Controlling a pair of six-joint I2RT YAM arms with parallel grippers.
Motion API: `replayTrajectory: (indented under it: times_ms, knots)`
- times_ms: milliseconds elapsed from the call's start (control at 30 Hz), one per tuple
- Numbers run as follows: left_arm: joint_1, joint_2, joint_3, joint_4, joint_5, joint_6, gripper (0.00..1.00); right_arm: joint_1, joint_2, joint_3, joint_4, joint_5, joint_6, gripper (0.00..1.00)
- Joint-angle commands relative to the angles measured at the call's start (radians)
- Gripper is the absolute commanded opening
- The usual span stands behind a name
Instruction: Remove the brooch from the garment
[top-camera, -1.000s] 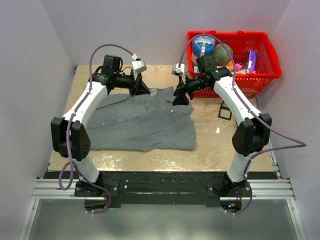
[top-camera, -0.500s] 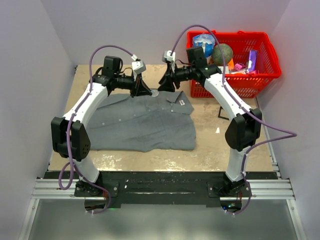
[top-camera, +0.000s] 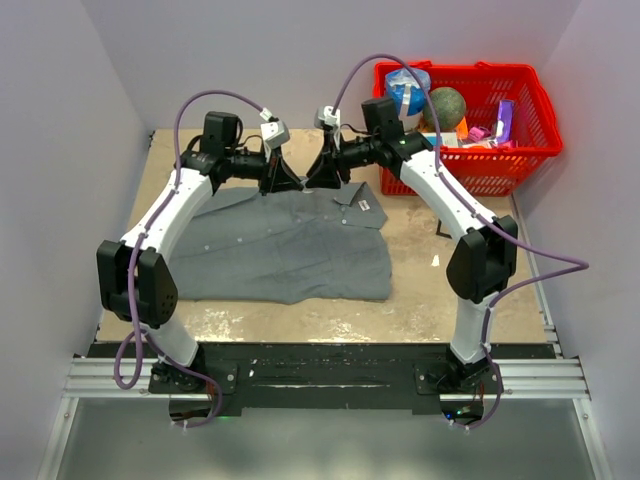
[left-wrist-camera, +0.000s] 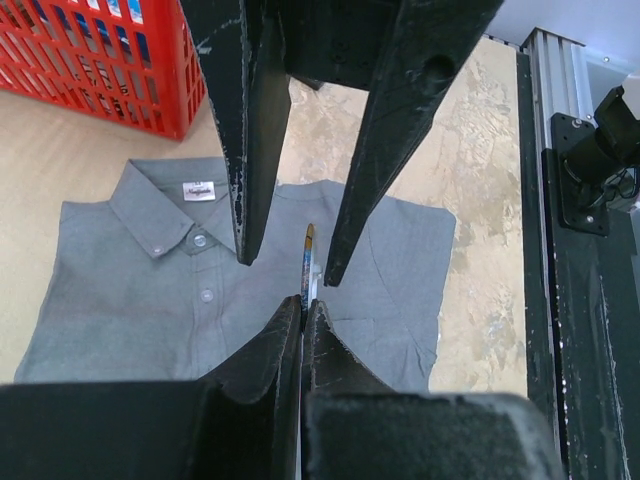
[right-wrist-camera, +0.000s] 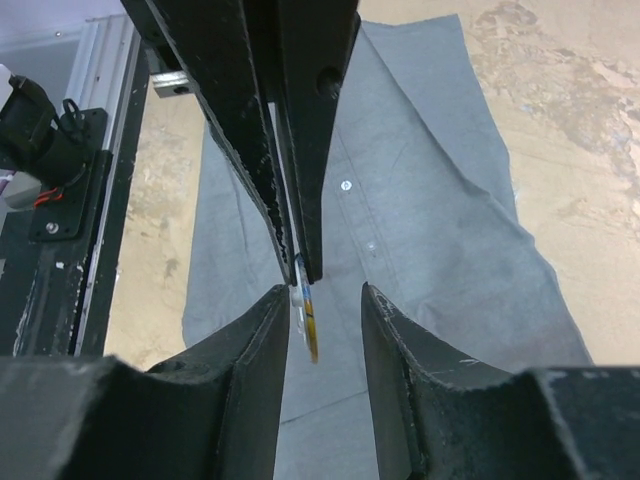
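Note:
The grey shirt (top-camera: 280, 245) lies flat on the table; it also shows in the left wrist view (left-wrist-camera: 150, 290) and the right wrist view (right-wrist-camera: 430, 200). My left gripper (top-camera: 291, 181) (left-wrist-camera: 302, 308) is shut on the brooch (left-wrist-camera: 306, 255), a thin gold-edged disc seen edge-on and held in the air above the shirt. My right gripper (top-camera: 320, 176) (right-wrist-camera: 322, 292) is open and faces the left one tip to tip. Its fingers (right-wrist-camera: 250, 370) stand on either side of the brooch (right-wrist-camera: 309, 322) without closing on it. In the top view the brooch is partly visible between the two grippers.
A red basket (top-camera: 520, 150) with several items stands at the back right, just behind the right arm. A small black object (top-camera: 449, 222) and a white scrap (top-camera: 435, 261) lie on the table right of the shirt. The basket also shows in the left wrist view (left-wrist-camera: 90, 60).
My right gripper has swung left from over the shirt's collar and risen to meet the left gripper, its open fingers now straddling the brooch. The left gripper has barely moved.

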Motion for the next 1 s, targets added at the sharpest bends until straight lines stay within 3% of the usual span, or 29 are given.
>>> replayTrajectory:
  times_ms: [0,300,500,967]
  knots:
    - [0.000,-0.044,0.002,0.027,0.026,-0.006,0.00,-0.001,-0.052,-0.022,0.021,-0.006,0.006,0.37]
    - [0.000,-0.048,-0.003,0.025,0.024,-0.006,0.00,-0.003,-0.061,-0.020,0.018,0.014,0.006,0.31]
    - [0.000,-0.050,-0.017,0.034,0.021,-0.016,0.00,-0.003,-0.063,-0.026,0.024,0.020,0.014,0.45]
    - [0.008,-0.055,-0.017,0.008,0.001,0.013,0.00,-0.012,-0.067,-0.029,0.020,0.029,0.027,0.44]
